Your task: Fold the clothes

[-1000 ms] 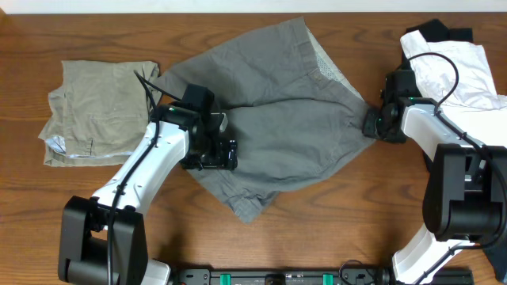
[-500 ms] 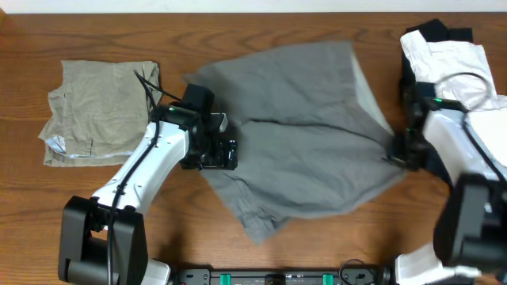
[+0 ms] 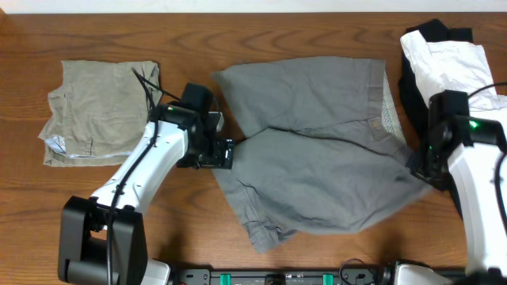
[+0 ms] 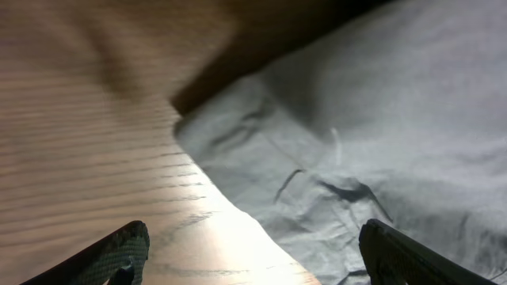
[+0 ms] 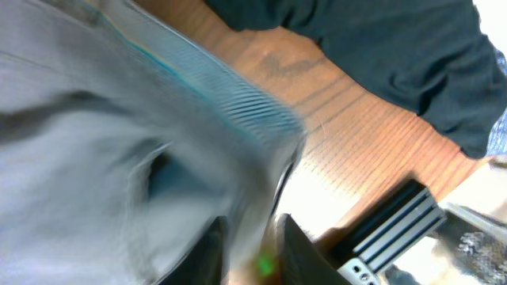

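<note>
One pair of creased grey shorts [image 3: 317, 158], pinched by right gripper [image 5: 250, 244]; left gripper [image 4: 255, 255] spread.

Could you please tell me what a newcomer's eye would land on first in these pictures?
The grey shorts dominate, spread creased across the middle of the wooden table. The left gripper stands open at their left edge, while the right gripper appears to pinch their waistband end on the right. Khaki shorts lie at far left, and white and black garments are piled at far right.
</note>
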`<control>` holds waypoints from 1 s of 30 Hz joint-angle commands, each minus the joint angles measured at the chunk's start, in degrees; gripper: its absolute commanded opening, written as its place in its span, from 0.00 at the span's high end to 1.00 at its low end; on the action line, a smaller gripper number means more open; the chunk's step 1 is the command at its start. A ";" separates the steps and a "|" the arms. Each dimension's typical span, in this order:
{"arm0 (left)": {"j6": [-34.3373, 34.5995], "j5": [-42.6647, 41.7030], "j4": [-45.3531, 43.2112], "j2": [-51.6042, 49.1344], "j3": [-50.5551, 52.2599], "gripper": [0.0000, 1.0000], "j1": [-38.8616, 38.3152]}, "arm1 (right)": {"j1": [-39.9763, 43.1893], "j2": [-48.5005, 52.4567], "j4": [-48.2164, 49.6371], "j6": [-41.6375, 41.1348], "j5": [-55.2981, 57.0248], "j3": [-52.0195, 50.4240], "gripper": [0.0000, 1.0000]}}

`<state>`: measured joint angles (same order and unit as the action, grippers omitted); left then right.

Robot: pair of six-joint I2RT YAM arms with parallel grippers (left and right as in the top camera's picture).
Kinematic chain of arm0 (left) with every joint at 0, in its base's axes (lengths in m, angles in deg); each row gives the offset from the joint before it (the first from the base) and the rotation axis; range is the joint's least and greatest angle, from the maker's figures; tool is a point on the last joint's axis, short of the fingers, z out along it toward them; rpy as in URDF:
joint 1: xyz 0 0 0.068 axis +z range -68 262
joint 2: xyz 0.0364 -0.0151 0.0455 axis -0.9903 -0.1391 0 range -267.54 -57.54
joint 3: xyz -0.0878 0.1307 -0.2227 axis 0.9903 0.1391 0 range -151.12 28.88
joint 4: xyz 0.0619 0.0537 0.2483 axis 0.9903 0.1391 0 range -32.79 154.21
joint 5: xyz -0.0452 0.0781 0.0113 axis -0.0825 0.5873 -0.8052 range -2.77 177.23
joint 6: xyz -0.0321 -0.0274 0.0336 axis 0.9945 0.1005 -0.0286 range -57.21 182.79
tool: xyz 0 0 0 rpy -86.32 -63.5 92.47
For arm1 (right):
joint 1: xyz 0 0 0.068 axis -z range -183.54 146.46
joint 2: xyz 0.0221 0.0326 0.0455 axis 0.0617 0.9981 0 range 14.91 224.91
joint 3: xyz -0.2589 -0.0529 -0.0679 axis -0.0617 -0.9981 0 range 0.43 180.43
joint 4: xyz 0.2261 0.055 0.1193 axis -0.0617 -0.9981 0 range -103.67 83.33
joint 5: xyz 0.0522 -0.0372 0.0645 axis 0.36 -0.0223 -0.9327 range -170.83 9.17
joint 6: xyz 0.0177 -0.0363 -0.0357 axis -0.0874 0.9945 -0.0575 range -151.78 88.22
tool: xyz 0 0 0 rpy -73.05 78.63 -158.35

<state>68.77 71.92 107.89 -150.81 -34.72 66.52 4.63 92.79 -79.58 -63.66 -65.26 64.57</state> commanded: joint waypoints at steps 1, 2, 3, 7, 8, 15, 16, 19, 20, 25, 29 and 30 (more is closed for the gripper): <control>-0.33 1.90 -0.55 -0.11 -3.21 0.13 1.62 | 0.02 -4.50 0.66 -0.70 -0.17 0.00 0.70; -0.33 1.90 -1.25 -0.04 -3.74 0.13 2.10 | 0.02 -5.68 1.95 -0.66 -0.90 0.00 0.70; -0.33 1.88 -2.05 0.09 -4.11 0.13 2.51 | 0.02 -6.58 3.61 -0.57 -1.51 0.00 0.70; -0.33 1.88 -10.80 0.28 -4.66 0.11 4.37 | 0.00 -8.26 17.97 13.46 -13.44 -0.02 0.74; -0.33 1.88 -12.85 0.22 -4.66 0.08 4.59 | 0.02 -8.02 20.35 15.30 -16.20 -0.04 0.74; -0.28 1.77 -27.34 -1.79 -4.66 0.00 5.46 | -1.66 -0.46 34.64 23.93 -29.05 -0.09 0.84; -0.28 1.64 -28.52 -2.12 -4.66 0.00 5.57 | -2.10 1.44 36.39 24.87 -29.86 -0.09 0.87; -0.09 1.36 -31.26 -3.41 -4.66 0.00 5.97 | -3.61 7.50 41.31 26.47 -31.17 -0.09 0.92; -0.13 1.36 -32.13 -3.80 -4.66 0.00 6.12 | -4.33 10.23 43.41 26.95 -31.26 -0.09 0.92; -0.35 1.42 -37.22 -5.20 -4.66 0.00 7.39 | -6.71 21.35 52.68 27.26 -31.15 -0.09 0.93; -0.35 1.44 -40.30 -5.57 -4.66 0.00 8.31 | -7.17 28.55 56.72 26.40 -29.68 -0.09 0.92; -0.33 1.44 -41.05 -5.73 -4.66 0.00 8.46 | -7.17 30.10 56.89 25.75 -28.30 -0.09 0.92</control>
<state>68.77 73.28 67.95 -155.69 -38.37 74.30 -2.17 119.94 -23.21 -37.83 -95.07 64.51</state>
